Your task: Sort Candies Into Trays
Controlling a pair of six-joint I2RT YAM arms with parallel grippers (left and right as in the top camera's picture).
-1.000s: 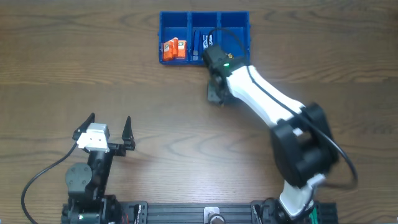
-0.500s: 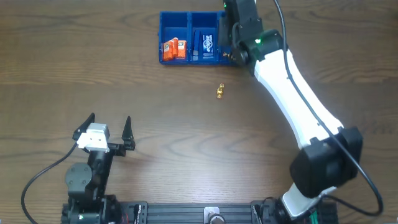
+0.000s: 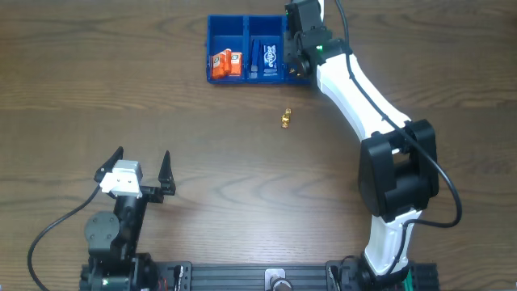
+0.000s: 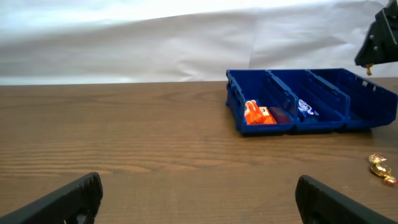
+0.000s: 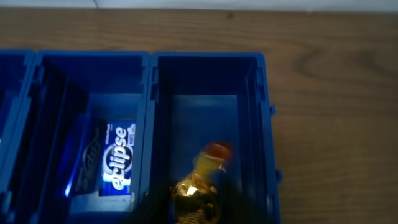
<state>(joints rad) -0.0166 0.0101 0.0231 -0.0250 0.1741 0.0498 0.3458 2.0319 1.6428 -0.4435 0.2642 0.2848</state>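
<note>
A blue three-bin tray (image 3: 266,20) sits at the table's far edge. Its left bin holds orange candies (image 3: 225,65), its middle bin blue packs (image 3: 265,58). My right gripper (image 3: 297,50) hangs over the right bin (image 5: 205,118), opening to release a gold-wrapped candy (image 5: 196,190). From the left wrist view the same gripper (image 4: 373,53) sits above the tray's right end (image 4: 364,102). A second gold candy (image 3: 286,119) lies on the wood in front of the tray. My left gripper (image 3: 144,166) is open near the front left, its fingers (image 4: 68,199) wide apart and holding nothing.
Bare wooden table (image 3: 121,97) surrounds the tray on all sides. The right arm's white link (image 3: 363,93) slants from the tray down to its base at the bottom right. A white backdrop (image 4: 155,43) stands behind the table.
My right gripper rose from the middle of the table, carried one gold candy to the tray's right bin, and left the other gold candy on the wood. The left arm stayed still.
</note>
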